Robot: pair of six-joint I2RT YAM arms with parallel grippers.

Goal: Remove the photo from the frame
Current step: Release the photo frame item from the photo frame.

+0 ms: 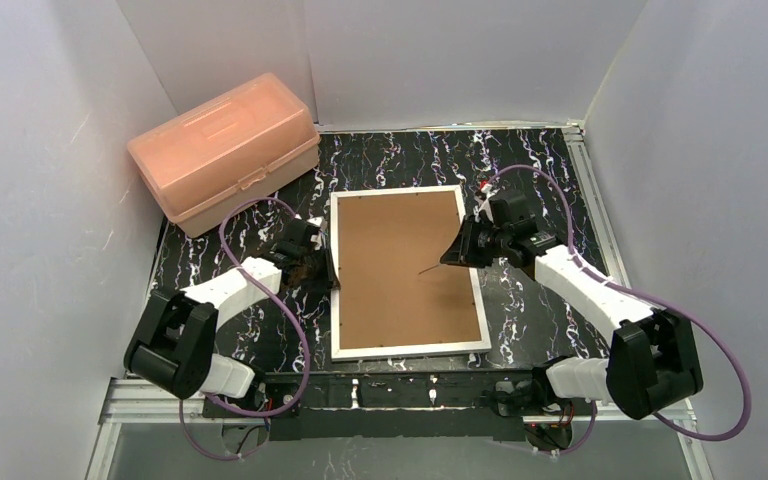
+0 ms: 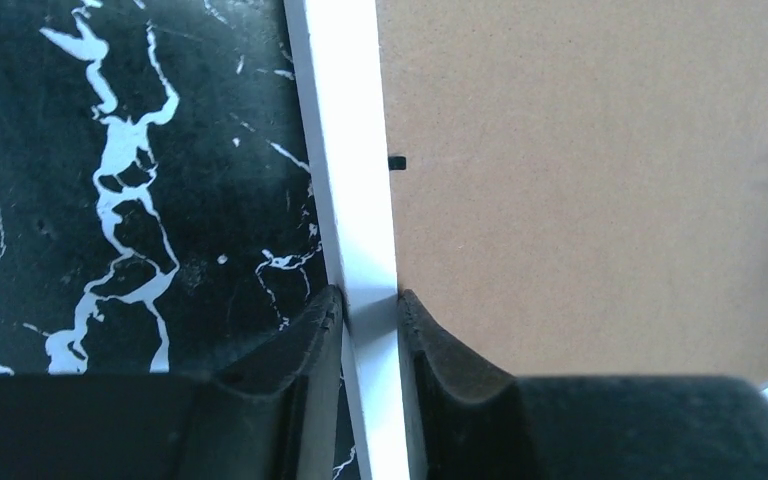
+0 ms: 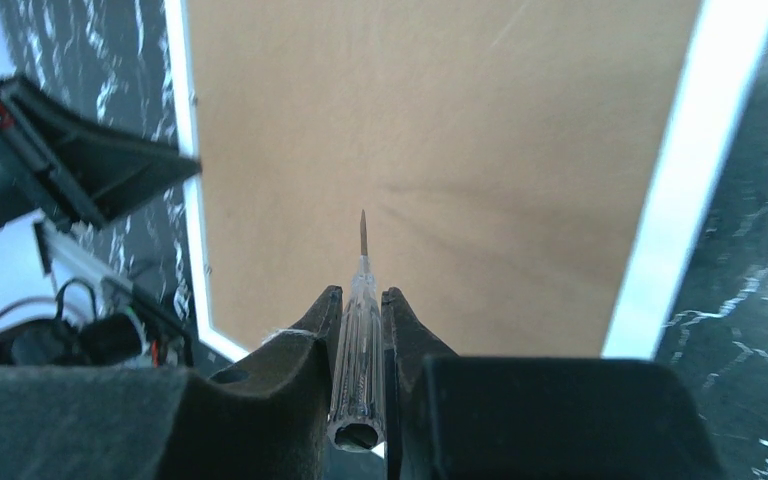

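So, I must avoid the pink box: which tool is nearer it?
Left. The left tool is on the left edge of the frame, toward the pink box; the right tool is at its right edge.

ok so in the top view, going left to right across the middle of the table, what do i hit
left gripper clamped on the frame's left border → frame, brown back up → screwdriver, tip over the back → right gripper holding it

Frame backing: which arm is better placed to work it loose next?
Probably right: the right gripper holds a screwdriver over the backing, while the left gripper clamps the frame's border.
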